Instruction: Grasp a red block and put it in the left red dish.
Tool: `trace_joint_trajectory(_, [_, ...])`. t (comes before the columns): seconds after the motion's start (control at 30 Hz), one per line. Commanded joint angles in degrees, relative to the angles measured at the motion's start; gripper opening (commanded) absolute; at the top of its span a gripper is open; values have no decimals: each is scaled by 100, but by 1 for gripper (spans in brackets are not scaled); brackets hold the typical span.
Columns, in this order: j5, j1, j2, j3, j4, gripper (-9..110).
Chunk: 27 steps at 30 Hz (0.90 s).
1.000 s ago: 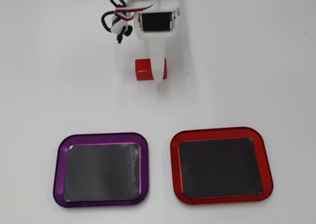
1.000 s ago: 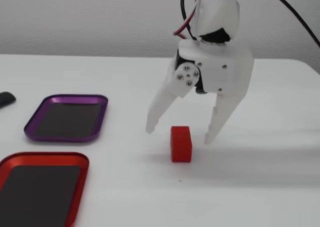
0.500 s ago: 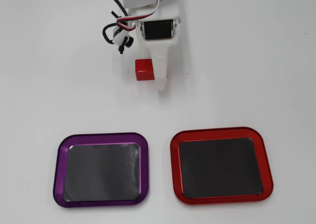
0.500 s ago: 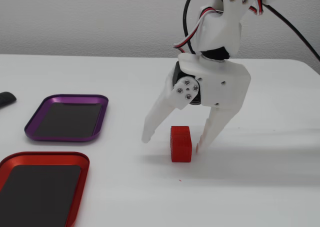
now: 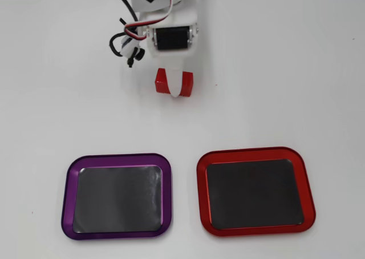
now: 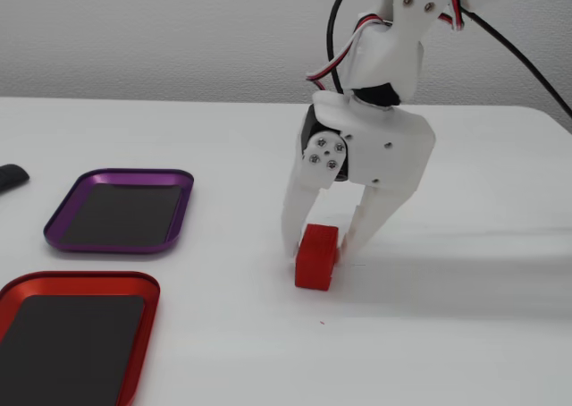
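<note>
Gripper: white two-finger claw, now closed onto the red block; half a second ago the fingers were spread wide on either side of it.
Block: pinched between the two fingertips and tipped slightly off square in the fixed view; whether it is lifted clear of the table cannot be told. In the overhead view the block is partly covered by one finger.
Meaning for the task: the grasp appears to be made; lifting and carrying to the dish are judged to be next.
Red dish: well apart from the block, toward the lower right in the overhead view; its dark inside is unoccupied.
Purple tray: just beside the red dish, on its left in the overhead view; also unoccupied.
Open room: bare white table is seen between the block and the red dish, with nothing in the way.
Edges: the raised red rim must be cleared before release.
</note>
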Motion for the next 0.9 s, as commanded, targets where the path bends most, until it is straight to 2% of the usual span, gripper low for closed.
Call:
trace_joint_trajectory(0.0, [-193,62,44,-18,-44,3])
trace_joint_trajectory(0.07, [-334,62,79,-18,-44,-1])
trace_joint_trajectory(0.37, [-272,-18,167,-158,18,0])
trace_joint_trajectory(0.53, [-334,-18,756,-729,-62,0])
trace_joint_trajectory(0.67, [-290,-114,1301,-1028,-659,0])
trace_joint_trajectory(0.87, [-334,-914,1266,-1354,-1239,-1])
